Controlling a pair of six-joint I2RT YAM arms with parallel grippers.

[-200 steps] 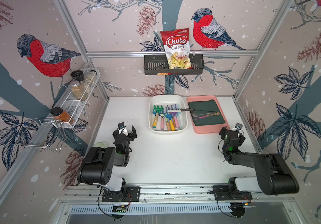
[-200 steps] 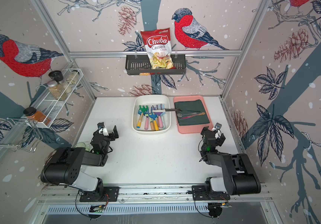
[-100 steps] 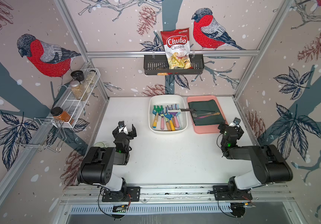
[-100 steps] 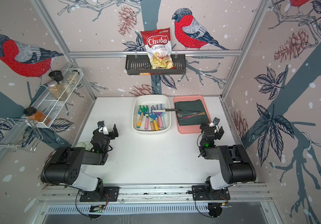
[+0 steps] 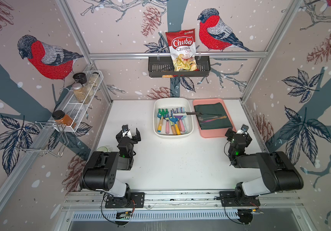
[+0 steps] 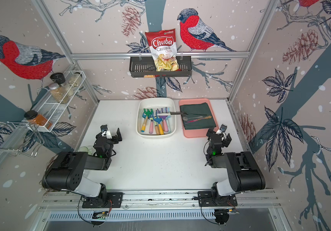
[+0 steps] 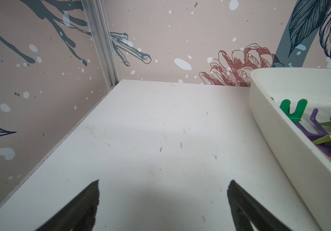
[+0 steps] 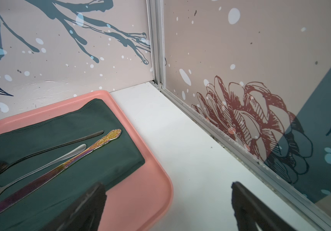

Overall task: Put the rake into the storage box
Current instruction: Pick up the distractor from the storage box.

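Storage box (image 5: 172, 136) of hand tools (image 5: 171, 122) on white table (image 5: 180, 166), bird-print walls (image 5: 120, 30) around.

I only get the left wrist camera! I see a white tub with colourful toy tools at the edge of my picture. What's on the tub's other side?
Observer: A flat pink tray lies beside the storage box, with a dark green cloth on it.
Operator: Is anything on the cloth?
Observer: Yes, a few pieces of cutlery lie across it.
Operator: Is the other arm holding one?
Observer: No. The right gripper is open and empty, by the tray's near corner.
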